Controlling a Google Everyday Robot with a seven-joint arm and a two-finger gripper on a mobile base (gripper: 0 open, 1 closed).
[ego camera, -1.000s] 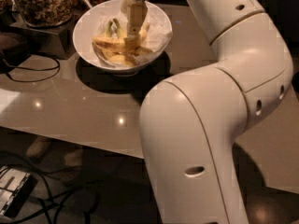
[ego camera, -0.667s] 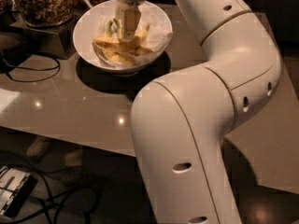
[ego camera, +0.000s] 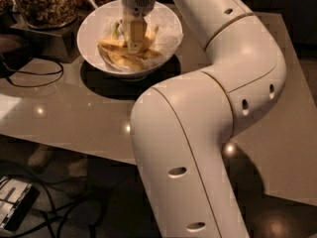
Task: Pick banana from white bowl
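Note:
The white bowl (ego camera: 94, 19) stands at the back of the beige table, lined with crumpled white paper. Yellow bananas lie inside it. A yellow curved banana (ego camera: 125, 60) lies toward the bowl's front. Behind it are bananas with green-tinged stems (ego camera: 118, 29). My gripper (ego camera: 134, 44) hangs straight down from the wrist toward the middle of the bowl, its tip above the bananas and hiding part of them. I cannot tell whether it holds anything.
A glass jar of brown granola (ego camera: 44, 4) sits on a dark stand (ego camera: 47, 36) left of the bowl. A black cable (ego camera: 29, 78) loops on the table (ego camera: 74, 118) at the left. My bulky white arm (ego camera: 198, 133) fills the middle and right. Cables and a device (ego camera: 12, 205) lie on the floor.
The gripper has shifted slightly left over the bowl and moved down toward the bananas. The arm's elbow has swung left.

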